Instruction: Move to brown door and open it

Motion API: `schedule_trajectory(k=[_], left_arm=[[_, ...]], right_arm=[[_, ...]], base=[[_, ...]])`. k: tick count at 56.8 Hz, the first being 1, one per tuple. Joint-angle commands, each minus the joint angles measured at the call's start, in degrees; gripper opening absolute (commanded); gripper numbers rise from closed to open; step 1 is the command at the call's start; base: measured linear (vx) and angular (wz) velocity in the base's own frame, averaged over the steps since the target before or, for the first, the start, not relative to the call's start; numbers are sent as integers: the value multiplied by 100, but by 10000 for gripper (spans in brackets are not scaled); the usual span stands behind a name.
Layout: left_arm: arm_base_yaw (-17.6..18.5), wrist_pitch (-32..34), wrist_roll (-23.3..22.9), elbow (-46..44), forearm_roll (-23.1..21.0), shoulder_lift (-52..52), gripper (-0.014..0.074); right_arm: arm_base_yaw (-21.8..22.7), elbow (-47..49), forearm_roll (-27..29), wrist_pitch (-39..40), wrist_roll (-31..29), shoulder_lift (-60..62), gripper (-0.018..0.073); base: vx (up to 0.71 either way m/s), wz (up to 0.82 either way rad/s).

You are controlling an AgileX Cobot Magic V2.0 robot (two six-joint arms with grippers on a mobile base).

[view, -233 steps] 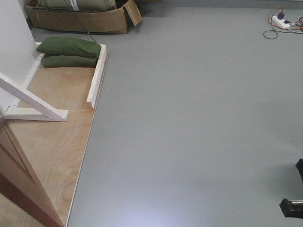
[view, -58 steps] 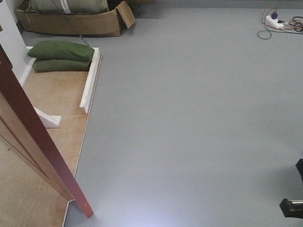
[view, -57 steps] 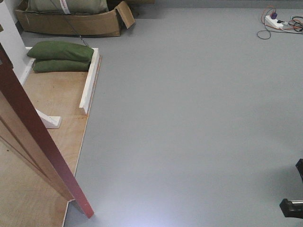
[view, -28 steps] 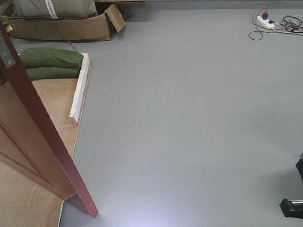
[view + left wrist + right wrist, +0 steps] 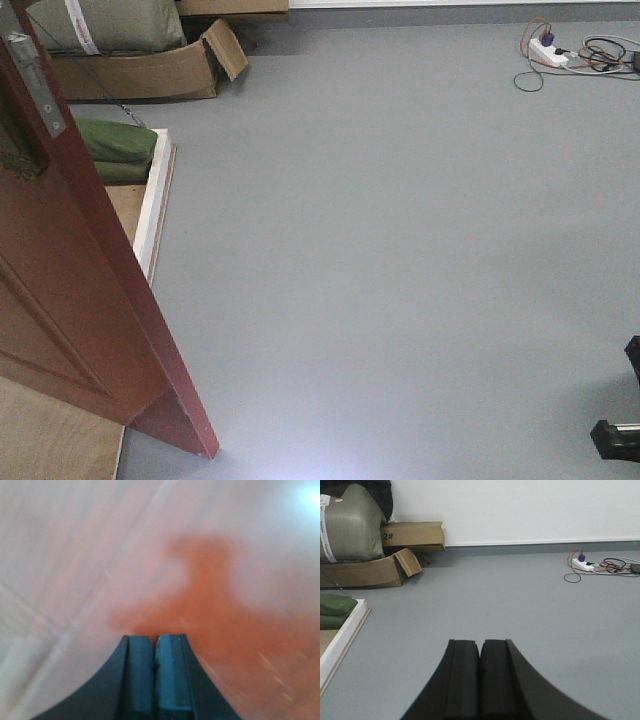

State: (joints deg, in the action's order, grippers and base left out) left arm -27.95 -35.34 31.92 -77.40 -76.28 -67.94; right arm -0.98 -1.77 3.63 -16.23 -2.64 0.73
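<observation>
The brown door (image 5: 70, 300) stands at the left of the front view, glossy reddish-brown, swung out over the grey floor, with its metal edge latch plate (image 5: 38, 85) near the top. Its handle is not clearly visible. In the left wrist view my left gripper (image 5: 155, 645) is shut with nothing between the pads, very close to the door's blurred reddish surface (image 5: 225, 605). In the right wrist view my right gripper (image 5: 480, 647) is shut and empty, pointing over the open grey floor. Neither gripper shows clearly in the front view.
A white wooden base beam (image 5: 150, 210) and green sandbags (image 5: 115, 150) lie behind the door. Cardboard boxes (image 5: 140, 70) sit by the far wall. A power strip with cables (image 5: 550, 50) lies at the far right. Grey floor (image 5: 400, 250) spreads to the right.
The view has shifted right and the door has swung further out, filling more of the left side. The sandbags and white beam now appear further left in the view, partly hidden behind the door.
</observation>
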Motion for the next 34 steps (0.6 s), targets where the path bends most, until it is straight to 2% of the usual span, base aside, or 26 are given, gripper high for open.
schedule_trajectory(k=[1, 34], left_arm=[[36, 96, -14, -191, -281, 84, -4], [36, 96, -14, -191, -281, 84, -4]], right_arm=[[8, -28, -4, 474, -32, 56, 0], [8, -28, -4, 474, -32, 56, 0]], base=[[21, -2], [22, 0]])
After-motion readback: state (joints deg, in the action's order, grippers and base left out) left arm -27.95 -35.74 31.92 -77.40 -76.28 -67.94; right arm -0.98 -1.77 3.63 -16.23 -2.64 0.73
